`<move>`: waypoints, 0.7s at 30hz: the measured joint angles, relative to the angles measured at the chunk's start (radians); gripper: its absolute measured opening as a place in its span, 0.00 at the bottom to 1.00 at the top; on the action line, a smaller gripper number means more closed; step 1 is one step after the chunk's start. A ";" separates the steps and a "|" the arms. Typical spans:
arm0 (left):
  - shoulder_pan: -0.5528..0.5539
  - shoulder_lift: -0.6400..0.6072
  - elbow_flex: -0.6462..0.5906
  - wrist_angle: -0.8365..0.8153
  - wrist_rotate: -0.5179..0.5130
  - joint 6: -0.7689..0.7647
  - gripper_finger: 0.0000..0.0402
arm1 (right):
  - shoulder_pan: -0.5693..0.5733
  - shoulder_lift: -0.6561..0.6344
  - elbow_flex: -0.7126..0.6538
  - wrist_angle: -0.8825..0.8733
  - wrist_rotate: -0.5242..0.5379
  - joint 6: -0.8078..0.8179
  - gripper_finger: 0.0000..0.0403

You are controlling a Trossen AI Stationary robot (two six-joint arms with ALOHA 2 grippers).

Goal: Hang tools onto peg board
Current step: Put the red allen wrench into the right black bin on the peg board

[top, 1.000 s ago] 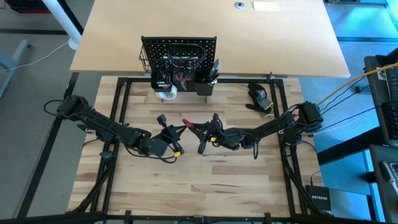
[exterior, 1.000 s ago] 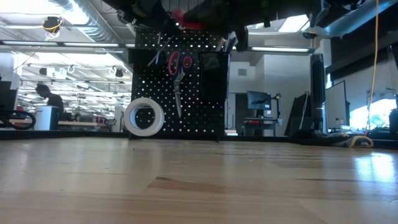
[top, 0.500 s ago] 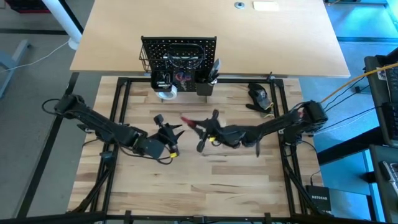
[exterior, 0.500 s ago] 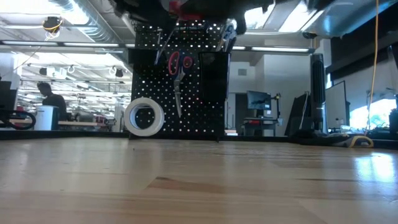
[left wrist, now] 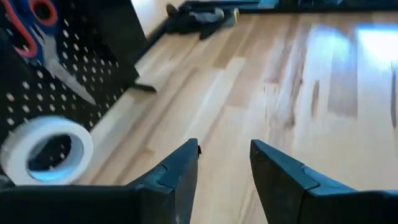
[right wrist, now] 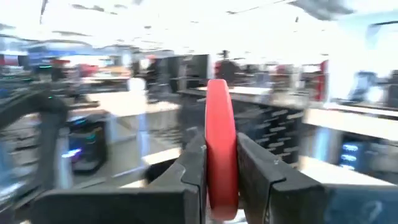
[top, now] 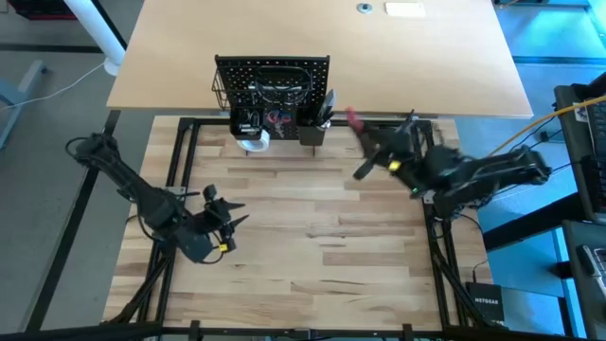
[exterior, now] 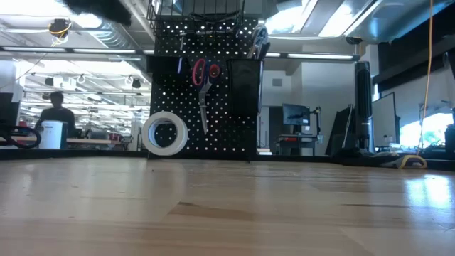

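Pinching a red-handled tool (right wrist: pixel 219 140) between its fingers, the right gripper (top: pixel 365 142) hangs at the table's right rear, just right of the upright black perforated peg board (top: pixel 273 74). The tool's long axis runs diagonally, its red handle tip pointing toward the board's right edge. The left gripper (left wrist: pixel 224 163) hovers front-left over the pale wooden tabletop (top: pixel 312 237), fingers spread, holding nothing.
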 joint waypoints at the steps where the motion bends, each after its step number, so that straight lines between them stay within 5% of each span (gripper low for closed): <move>1: -0.009 0.002 -0.021 0.001 -0.002 -0.025 0.34 | -0.007 -0.017 0.020 -0.033 0.029 -0.015 0.15; 7: -0.008 0.010 -0.113 0.013 -0.017 -0.123 0.34 | -0.076 -0.003 0.187 -0.272 0.047 0.008 0.15; 16: 0.015 0.010 -0.121 0.015 -0.020 -0.137 0.34 | -0.290 0.177 0.383 -0.561 -0.191 0.217 0.15; 21: 0.015 0.010 -0.121 0.013 -0.006 -0.134 0.34 | -0.352 0.258 0.416 -0.592 -0.201 0.222 0.16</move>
